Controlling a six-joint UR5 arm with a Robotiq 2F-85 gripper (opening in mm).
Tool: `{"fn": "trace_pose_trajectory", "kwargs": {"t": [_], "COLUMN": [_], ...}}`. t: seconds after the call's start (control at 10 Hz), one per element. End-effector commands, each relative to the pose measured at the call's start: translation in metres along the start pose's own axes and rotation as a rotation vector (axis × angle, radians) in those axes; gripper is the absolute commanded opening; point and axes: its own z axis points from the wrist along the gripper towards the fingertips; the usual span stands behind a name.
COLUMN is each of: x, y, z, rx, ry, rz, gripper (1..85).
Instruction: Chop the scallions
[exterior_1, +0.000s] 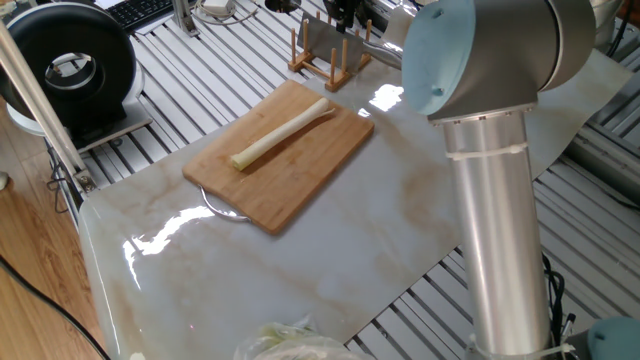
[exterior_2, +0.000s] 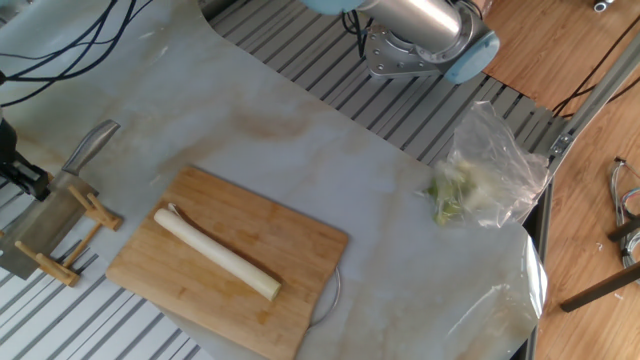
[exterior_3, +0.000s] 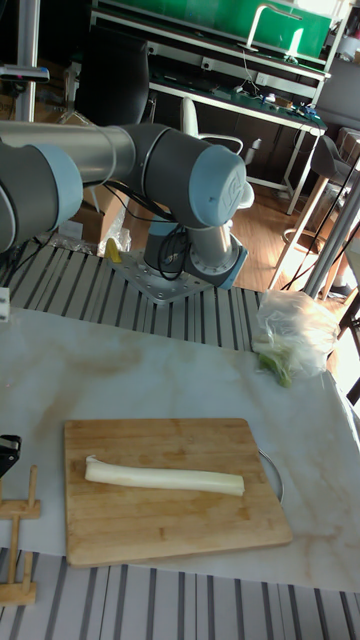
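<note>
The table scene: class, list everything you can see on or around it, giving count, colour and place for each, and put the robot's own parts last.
scallion: one, pale cream-white, whole, lying on the board
cutting board: one, light brown wood, on the marble-look sheet
marble-look sheet: one, white with tan veins, over the slatted table
knife: one, steel cleaver, standing in the rack
wooden rack: one, light wood, beside the board's end
plastic bag of greens: one, clear with pale green leaves, near the sheet's edge by the robot base
black round device: one, black, off the sheet at the table corner
arm: one, silver with pale blue caps
claw: one, dark, at the rack by the knife; open or shut unclear
</note>
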Motion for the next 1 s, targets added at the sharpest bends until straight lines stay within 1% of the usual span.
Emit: {"fn": "trace_pose_trajectory", "kwargs": {"t": [0.0,0.3,0.7,0.9], "x": [0.0002,0.0003,-0.003,-0.0035], "y": [0.0015,-0.0031,-0.0003,0.0054], "z": [0.006,0.0061,0.0086,0.0086], "rx": [-0.008,0.001,-0.01,-0.039], "ry": [-0.008,-0.009,-0.014,-0.017], "rz": [-0.019,-0.053,-0.083,-0.077], "gripper": [29.0,29.0,29.7,29.7]}}
